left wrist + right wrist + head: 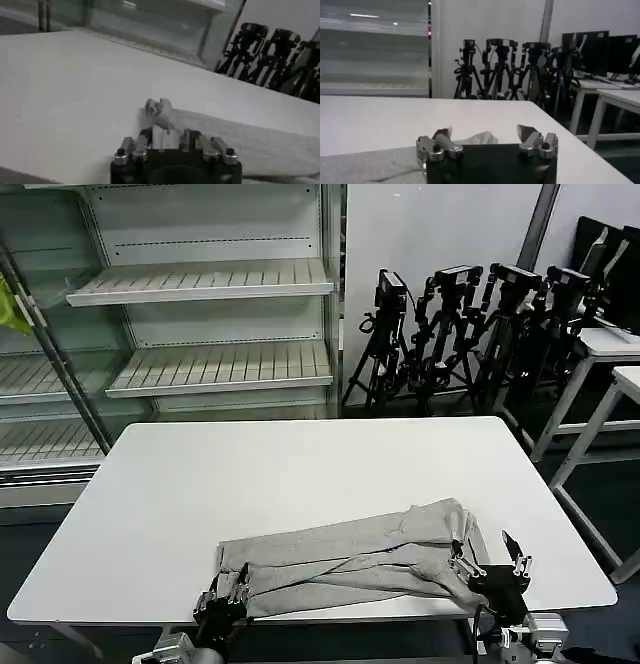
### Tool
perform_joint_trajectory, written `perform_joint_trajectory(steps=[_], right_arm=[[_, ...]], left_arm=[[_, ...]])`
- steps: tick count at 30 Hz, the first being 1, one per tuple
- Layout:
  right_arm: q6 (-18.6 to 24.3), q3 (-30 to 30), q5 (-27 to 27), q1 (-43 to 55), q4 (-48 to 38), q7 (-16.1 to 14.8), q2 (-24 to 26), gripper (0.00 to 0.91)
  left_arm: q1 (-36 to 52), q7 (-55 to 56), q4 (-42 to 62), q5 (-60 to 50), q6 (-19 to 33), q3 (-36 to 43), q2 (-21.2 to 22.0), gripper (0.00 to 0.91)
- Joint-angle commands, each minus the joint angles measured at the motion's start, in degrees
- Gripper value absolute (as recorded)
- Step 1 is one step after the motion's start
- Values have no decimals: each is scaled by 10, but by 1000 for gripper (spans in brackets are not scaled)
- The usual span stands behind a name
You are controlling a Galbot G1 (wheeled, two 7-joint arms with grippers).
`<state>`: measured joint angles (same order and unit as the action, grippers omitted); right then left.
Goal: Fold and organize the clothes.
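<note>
A: We log the left gripper (pixel 228 593) at the near left edge of the desk (pixel 300 474). In the left wrist view its fingers (pixel 159 136) are drawn narrow, pinching a bunched end of the grey T-shirt (pixel 350 562).

B: Agreed. We place the right gripper (pixel 490 559) at the near right edge. Its fingers (pixel 530 134) stand wide apart; one prong hovers above the cloth's right end, the other stands over bare desk. We see nothing clamped.

A: The shirt lies as a long folded band along the near edge, between both grippers.

B: Chest print and collar label: not visible to us. The left gripper body hides where cloth meets the palm. Tripods (pixel 470 334) stand behind the desk.
</note>
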<state>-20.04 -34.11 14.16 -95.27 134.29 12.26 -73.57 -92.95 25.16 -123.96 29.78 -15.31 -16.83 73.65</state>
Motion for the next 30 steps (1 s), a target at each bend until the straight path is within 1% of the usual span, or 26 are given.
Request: perform_joint_trajectory(steps=[1,9,12,15,25,30], right_arm=[[1,0,-1,-3,3,1,-3,907],[4,0,-1,-4,8,3,-10,907],[4,0,-1,-4,10,4,-12,907],[3,0,0,-3,12,3,-12,907],[1,0,4,4,6,2,-10,907],[-2,-2,10,12,1,2,-3,907]], left_arm=[[2,4,12,-2,7,8,6,60],[10,3,4,58,26,-13,3,60],[15,2,-5,85,24,-35,-10,60],[19,-1,-10,110,22,-69,-35,60],[32,-12,26,255,-1,-266,-141,60],[40,-20,60,321,-17,-324,-179,60]])
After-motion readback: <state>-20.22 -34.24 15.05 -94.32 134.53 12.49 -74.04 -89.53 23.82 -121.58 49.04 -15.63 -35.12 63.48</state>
